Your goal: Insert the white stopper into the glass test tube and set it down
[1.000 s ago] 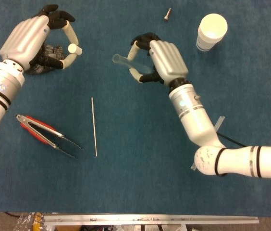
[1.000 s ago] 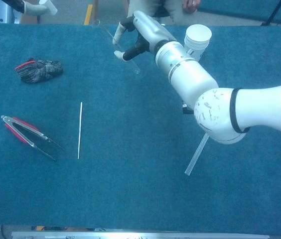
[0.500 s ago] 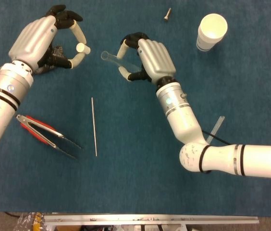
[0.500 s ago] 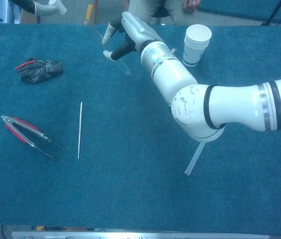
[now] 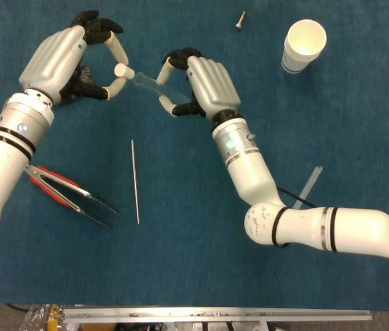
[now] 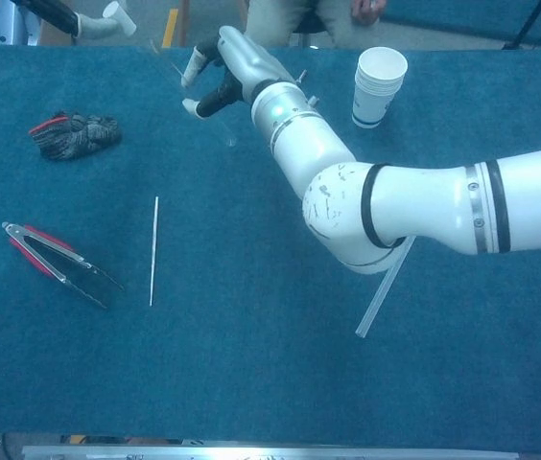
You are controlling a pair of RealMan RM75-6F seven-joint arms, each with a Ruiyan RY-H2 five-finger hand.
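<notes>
Stopper and tube mouth are meeting above the far-left part of the tabletop

The right hand (image 5: 201, 83) is gripping the glass test tube (image 5: 152, 85) with its fingers closed around it; the tube's long axis is tilted, its open mouth pointing up toward the tabletop's left edge; the left hand (image 5: 70, 58) is pinching the white stopper (image 5: 121, 70) between thumb and fingertip, the stopper sitting just beside the tube mouth, possibly touching; both are being held in the air over the blue tabletop (image 5: 194, 262), above its far-left area; compared with a second ago, the two hands have been closing in on each other, the gap between stopper and tube mouth shrinking to almost nothing; the tweezers (image 5: 70, 196) and thin rod (image 5: 135, 181) are lying unmoved near the left edge.
</notes>
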